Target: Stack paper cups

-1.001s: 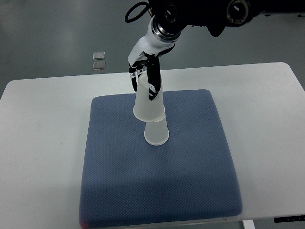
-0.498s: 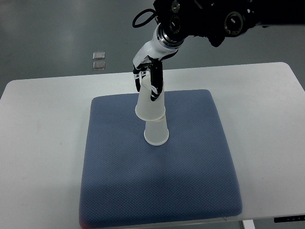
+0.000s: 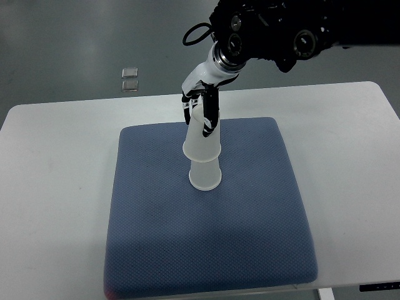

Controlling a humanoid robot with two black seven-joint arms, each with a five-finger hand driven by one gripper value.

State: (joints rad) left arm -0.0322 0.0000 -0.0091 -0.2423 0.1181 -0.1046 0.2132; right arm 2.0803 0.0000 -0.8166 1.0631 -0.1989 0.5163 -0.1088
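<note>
Right hand [image 3: 201, 112] grasps the upper cup [image 3: 201, 140] — it is held above the lower cup [image 3: 205, 175] on the blue mat [image 3: 156, 219].

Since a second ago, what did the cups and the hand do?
The right hand lowered the upper paper cup a little toward the bottom cup, straightening it and sliding a little rightward. It still grips that cup. The bottom cup and the blue mat stayed put.

I lose the right arm [image 3: 281, 31] at the picture's top edge, above the blue mat [image 3: 206, 250]. The bench [image 3: 56, 187] is cut off below the mat. Two small floor objects [image 3: 130, 79] behind the bench are too small to identify.
</note>
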